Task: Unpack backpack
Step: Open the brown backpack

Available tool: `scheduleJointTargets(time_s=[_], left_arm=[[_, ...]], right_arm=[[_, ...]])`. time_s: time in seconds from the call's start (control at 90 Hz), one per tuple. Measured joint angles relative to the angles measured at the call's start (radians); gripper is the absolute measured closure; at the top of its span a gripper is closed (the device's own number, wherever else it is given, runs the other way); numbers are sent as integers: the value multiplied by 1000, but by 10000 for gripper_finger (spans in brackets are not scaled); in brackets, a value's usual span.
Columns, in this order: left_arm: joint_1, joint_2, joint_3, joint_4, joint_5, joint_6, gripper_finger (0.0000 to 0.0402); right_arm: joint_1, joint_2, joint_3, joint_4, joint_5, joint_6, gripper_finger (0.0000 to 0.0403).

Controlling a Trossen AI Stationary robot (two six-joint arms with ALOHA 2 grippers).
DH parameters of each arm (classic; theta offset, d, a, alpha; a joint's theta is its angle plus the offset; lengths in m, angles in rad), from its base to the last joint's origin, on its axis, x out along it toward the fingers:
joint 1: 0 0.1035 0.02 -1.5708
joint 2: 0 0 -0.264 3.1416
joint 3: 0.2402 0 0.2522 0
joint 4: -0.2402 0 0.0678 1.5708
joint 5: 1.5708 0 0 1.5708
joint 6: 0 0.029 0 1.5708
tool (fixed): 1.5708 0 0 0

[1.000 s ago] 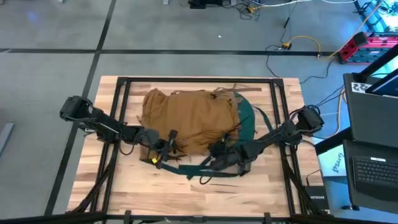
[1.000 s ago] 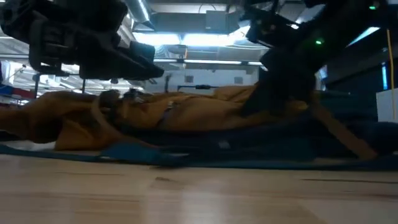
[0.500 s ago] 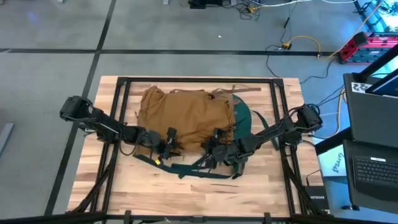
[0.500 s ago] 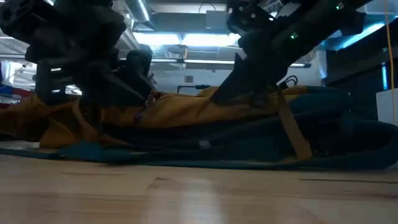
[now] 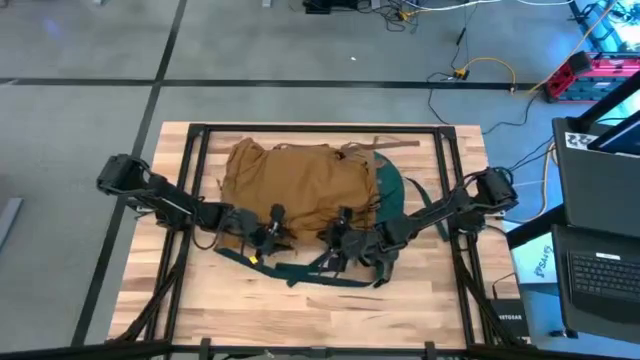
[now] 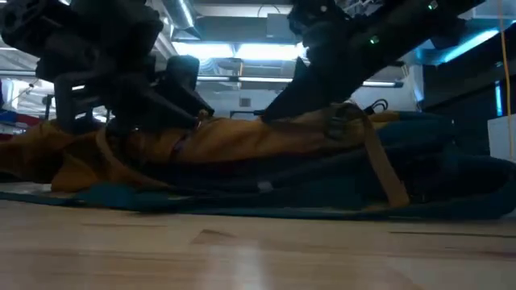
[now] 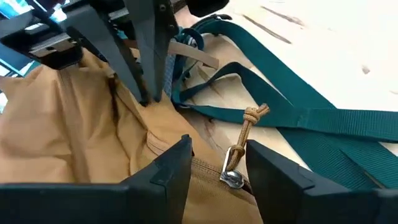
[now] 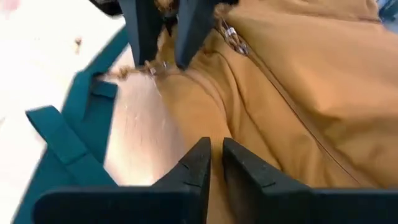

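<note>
I see grey concrete floor (image 5: 90,110) with loose cables (image 5: 480,70) around my wooden table (image 5: 400,310). The backpack (image 5: 300,185) lies flat mid-table. Left gripper (image 7: 217,163) straddles its zipper pull (image 7: 233,177), jaws spread; right gripper (image 8: 215,157) nearly closed on tan fabric.

Tan backpack (image 5: 300,185) lies flat mid-table, teal straps splayed, apparently zipped

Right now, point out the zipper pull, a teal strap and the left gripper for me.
zipper pull (image 7: 234,177): left wrist view, on its metal tab below the knotted cord.
teal strap (image 7: 348,118): left wrist view, on the flat webbing lying across the wood.
left gripper (image 7: 217,163): left wrist view, midway between its open fingertips.
</note>
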Motion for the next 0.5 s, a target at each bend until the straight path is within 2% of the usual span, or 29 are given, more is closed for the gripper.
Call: scheduleJointTargets(time_s=[0.122,0.278,0.5], left_arm=[[0,17,1,10,16,5,303],[-1,24,15,7,19,7,370],[-1,25,56,1,-3,52,394]], right_arm=[[-6,7,0,6,-5,-4,375],[-6,8,0,5,-7,-4,375],[-6,8,0,7,-26,-3,375]])
